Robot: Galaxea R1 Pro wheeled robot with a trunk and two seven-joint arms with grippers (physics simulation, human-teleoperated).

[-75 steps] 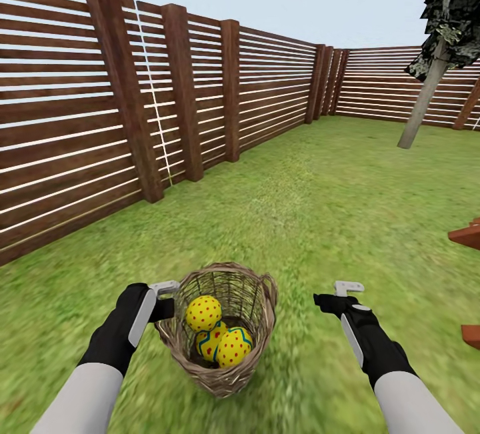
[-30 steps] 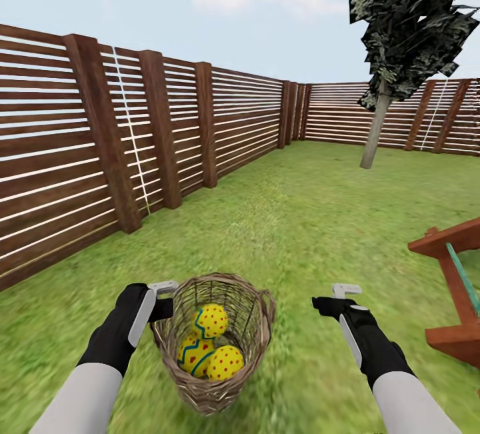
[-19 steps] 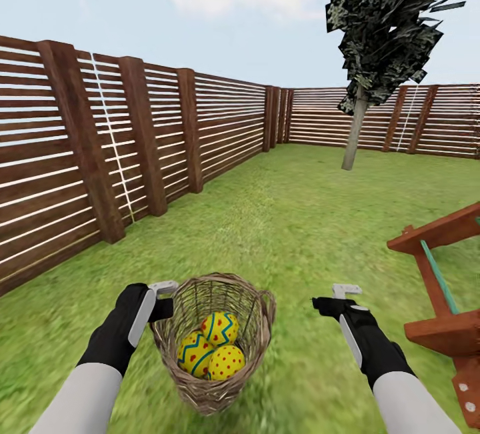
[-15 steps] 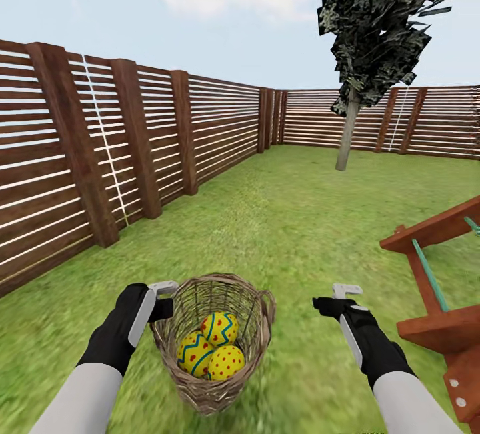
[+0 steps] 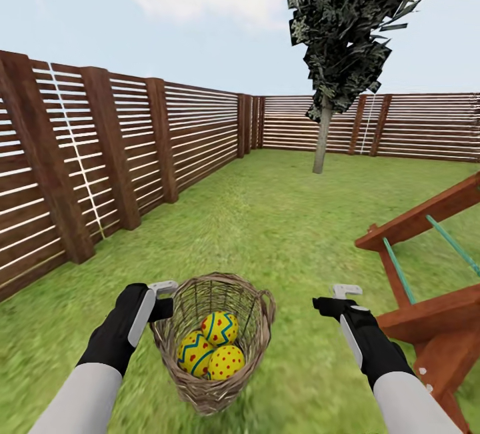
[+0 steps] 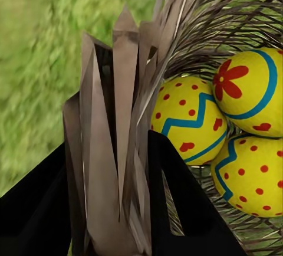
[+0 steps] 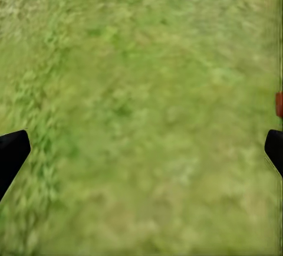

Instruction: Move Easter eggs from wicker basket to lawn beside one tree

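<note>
The wicker basket hangs low in the head view, held up over the lawn by its rim. My left gripper is shut on that rim; in the left wrist view the woven wall sits between the black fingers. Three yellow Easter eggs with blue zigzags and red dots lie inside the basket, also seen as eggs in the left wrist view. My right gripper is open and empty over the grass. A tree with a pale trunk stands far ahead by the fence.
A reddish-brown slatted fence runs along the left and across the back of the garden. A red wooden frame with teal bars stands close at the right, near my right arm. Grass stretches from here to the tree.
The whole view has swung to the right: the fence and tree slid leftward in the picture and the red wooden frame came further in. The basket stays in my left gripper; the eggs shifted a little inside.
</note>
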